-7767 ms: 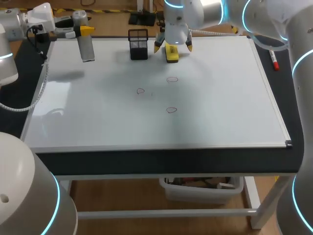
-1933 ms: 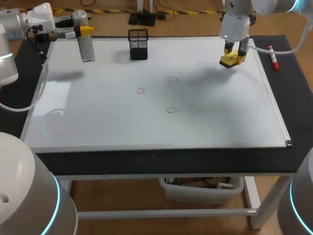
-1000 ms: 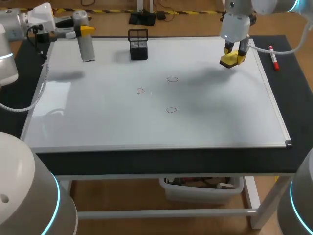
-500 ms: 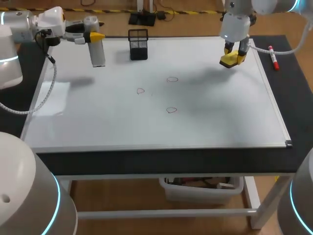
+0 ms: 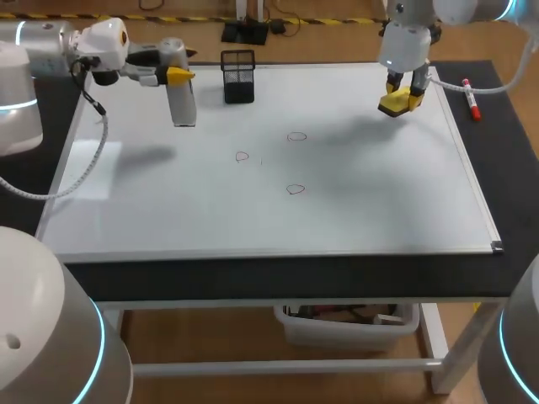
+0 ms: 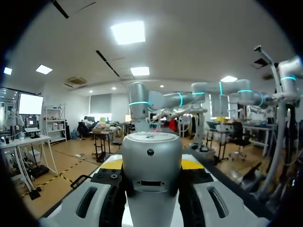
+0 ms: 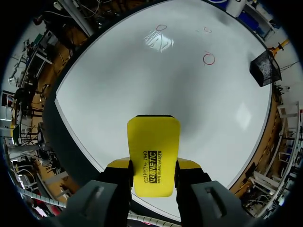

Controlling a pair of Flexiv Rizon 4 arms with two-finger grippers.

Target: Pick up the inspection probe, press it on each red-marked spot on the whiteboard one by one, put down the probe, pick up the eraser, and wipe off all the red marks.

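My left gripper (image 5: 177, 76) is shut on the grey cylindrical probe (image 5: 182, 103), which hangs upright above the whiteboard (image 5: 379, 194), left of the black mesh holder. In the left wrist view the probe (image 6: 152, 179) fills the gap between the fingers. Three small red ring marks (image 5: 296, 136), (image 5: 242, 156), (image 5: 294, 189) lie mid-board, to the right of and nearer than the probe. My right gripper (image 5: 402, 89) is shut on the yellow eraser (image 5: 395, 103) above the board's far right. In the right wrist view the eraser (image 7: 153, 161) sits between the fingers, with the marks (image 7: 209, 58) far ahead.
A black mesh pen holder (image 5: 238, 76) stands at the board's far edge, between the two grippers. A red marker (image 5: 471, 99) lies on the dark table just right of the board's frame. The board's framed edges (image 5: 472, 194) rise slightly.
My left arm has carried the probe rightward and a little nearer, from the board's far-left corner toward the mesh holder. The right arm has gripped the eraser, lifted it and carried it rightward.
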